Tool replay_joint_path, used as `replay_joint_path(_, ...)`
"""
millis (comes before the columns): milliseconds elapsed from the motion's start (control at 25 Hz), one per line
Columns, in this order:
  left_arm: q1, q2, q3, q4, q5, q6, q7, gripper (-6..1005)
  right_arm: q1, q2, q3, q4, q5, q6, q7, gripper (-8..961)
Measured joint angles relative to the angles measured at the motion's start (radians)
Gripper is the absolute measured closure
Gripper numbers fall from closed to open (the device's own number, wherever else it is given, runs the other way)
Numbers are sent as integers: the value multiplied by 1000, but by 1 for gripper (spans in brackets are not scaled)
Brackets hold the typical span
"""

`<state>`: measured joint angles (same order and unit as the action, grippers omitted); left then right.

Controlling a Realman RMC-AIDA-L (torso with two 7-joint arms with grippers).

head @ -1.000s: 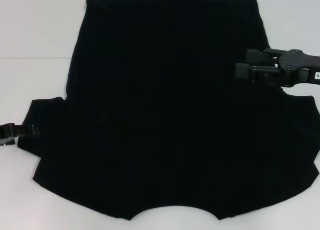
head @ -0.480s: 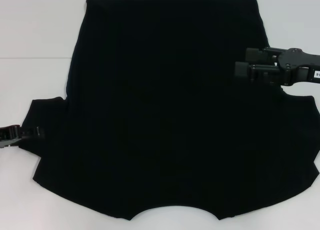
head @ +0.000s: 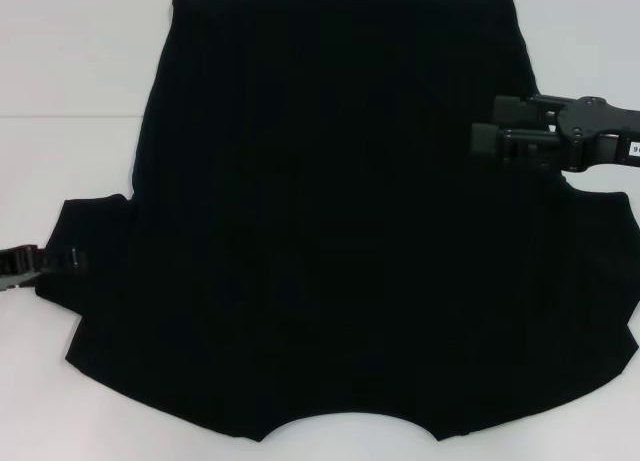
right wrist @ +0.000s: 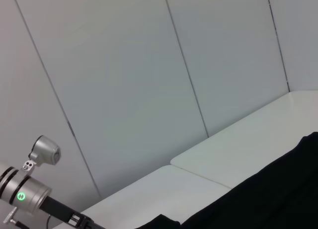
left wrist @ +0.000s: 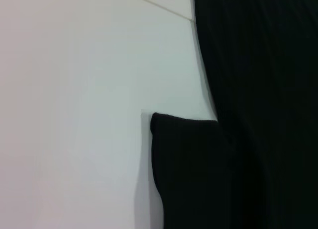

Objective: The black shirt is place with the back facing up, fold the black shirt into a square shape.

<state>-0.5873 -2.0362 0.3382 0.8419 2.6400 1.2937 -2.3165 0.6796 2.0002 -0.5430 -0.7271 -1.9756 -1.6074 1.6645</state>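
The black shirt (head: 340,231) lies flat on the white table (head: 70,71), plain side up, hem at the far edge, no lettering showing. My left gripper (head: 62,260) is low at the outer edge of the shirt's left sleeve, its tip over the sleeve hem. The left wrist view shows that sleeve corner (left wrist: 186,159) and the shirt's side. My right gripper (head: 487,127) hovers above the shirt's right side near the armpit, open and empty. The shirt also shows in the right wrist view (right wrist: 268,194).
Bare table lies to the left and far side of the shirt, with a seam line (head: 60,115) across it. The right sleeve (head: 615,251) reaches the view's edge. The right wrist view shows wall panels (right wrist: 124,80) and my left arm (right wrist: 30,189).
My left gripper has barely moved and is still at the left sleeve's edge. The right gripper and the shirt have not visibly moved.
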Motion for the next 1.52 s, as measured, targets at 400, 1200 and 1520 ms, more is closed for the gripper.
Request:
replay_joint_path(400,3,19,-1,44,9,187,-7,115,0,-1,0,0,3,9,0,116)
replay_joint_path(1200,-5,17,27,-3,53,133,-30,116,-2,3,0,0,3,18,0,116)
replay_joint_path(1520,-21,22,27,-15,54,136,-68,116,2,2,0,0,3,20,-1,114)
